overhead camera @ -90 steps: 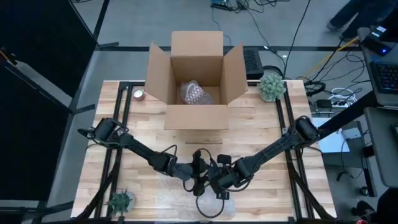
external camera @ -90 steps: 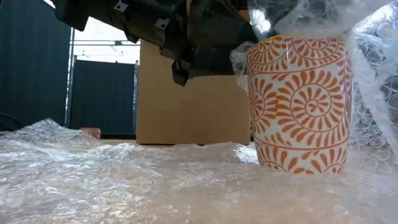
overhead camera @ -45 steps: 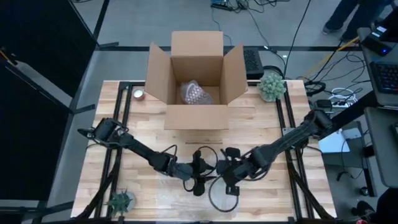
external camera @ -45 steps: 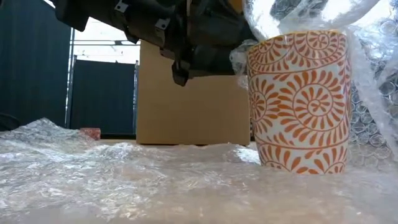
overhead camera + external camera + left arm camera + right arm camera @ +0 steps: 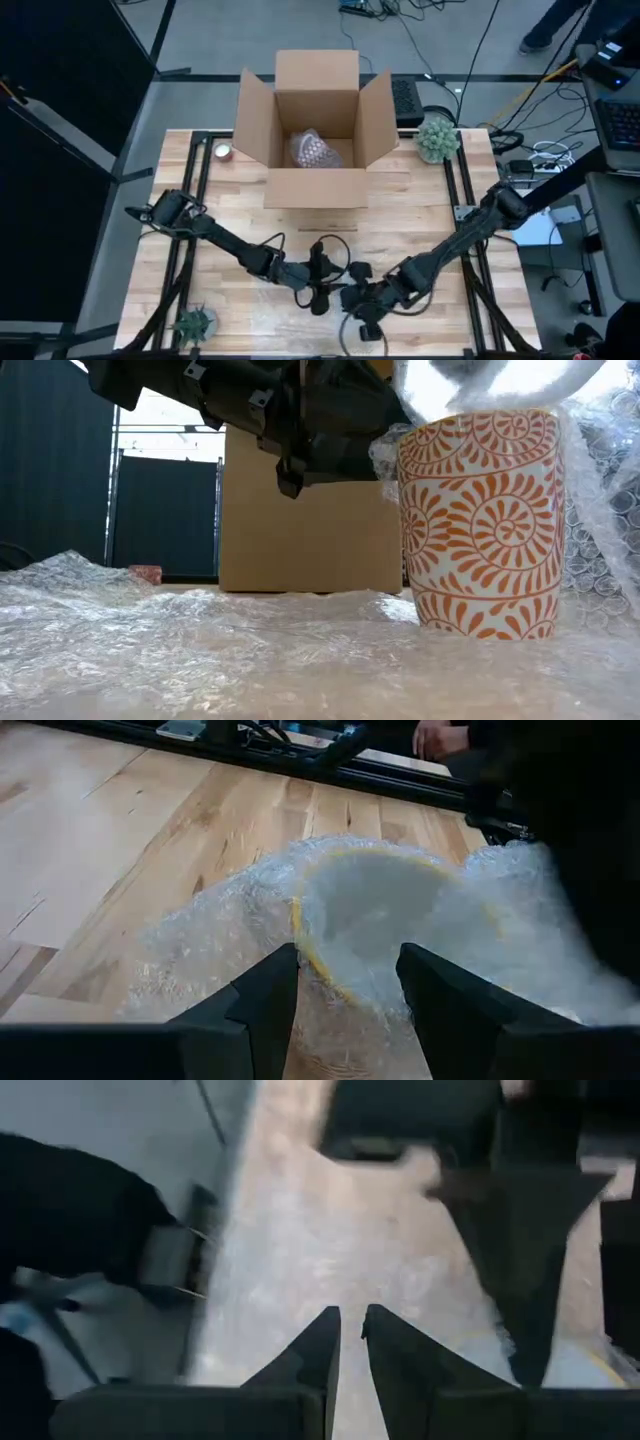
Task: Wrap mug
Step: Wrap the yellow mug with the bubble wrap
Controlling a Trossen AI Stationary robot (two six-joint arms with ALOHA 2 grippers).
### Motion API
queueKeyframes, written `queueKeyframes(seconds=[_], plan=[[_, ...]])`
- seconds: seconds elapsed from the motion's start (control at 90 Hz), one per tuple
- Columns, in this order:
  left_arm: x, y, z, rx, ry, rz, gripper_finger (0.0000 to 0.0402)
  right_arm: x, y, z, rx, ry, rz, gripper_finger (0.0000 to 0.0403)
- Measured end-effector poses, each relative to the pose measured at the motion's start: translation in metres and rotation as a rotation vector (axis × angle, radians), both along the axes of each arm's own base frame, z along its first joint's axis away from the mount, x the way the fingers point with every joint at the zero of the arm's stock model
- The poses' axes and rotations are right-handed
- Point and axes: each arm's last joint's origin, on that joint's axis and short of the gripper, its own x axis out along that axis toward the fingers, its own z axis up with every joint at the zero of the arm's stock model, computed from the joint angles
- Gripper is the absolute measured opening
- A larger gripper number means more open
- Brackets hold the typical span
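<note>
Pale plank table [image 5: 420, 215]; crinkly bubble wrap [image 5: 200, 645] under orange-swirled mug [image 5: 478, 525] (right fingers [image 5: 400, 1355] pinched nearly together; left fingers [image 5: 265, 995] spread, empty)

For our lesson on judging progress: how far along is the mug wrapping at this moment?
Done: the orange-patterned white mug stands upright on the sheet of clear bubble wrap.

In hand: wrap drapes over its rim and one side; the left hand, open, sits at the covered rim, and the right hand, nearly closed, is close by.

Left: the mug's front is bare, so wrapping remains. The open cardboard box waits behind.
</note>
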Motion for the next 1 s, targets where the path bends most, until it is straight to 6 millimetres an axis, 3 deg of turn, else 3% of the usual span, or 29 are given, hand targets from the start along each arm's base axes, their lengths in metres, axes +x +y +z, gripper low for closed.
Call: queueKeyframes(seconds=[0.111,0.344,0.756,0.889,1.0], plan=[[0.000,0.000,0.000,0.000,0.000,0.000,0.0164,-0.001,-0.012,-0.006,-0.051,0.079,-0.038,0.0041],[0.000,0.000,0.000,0.001,-0.001,0.003,0.0164,-0.009,-0.027,0.002,-0.125,0.122,-0.127,0.0041],[0.000,0.000,0.001,-0.011,-0.004,-0.009,0.0164,0.016,-0.033,-0.052,-0.115,0.272,-0.135,0.0040],[0.000,0.000,0.001,-0.014,-0.003,-0.009,0.0164,0.021,-0.038,-0.057,-0.093,0.287,-0.117,0.0040],[0.000,0.000,0.001,-0.014,-0.003,-0.009,0.0164,0.020,-0.042,-0.050,-0.082,0.279,-0.116,0.0040]])
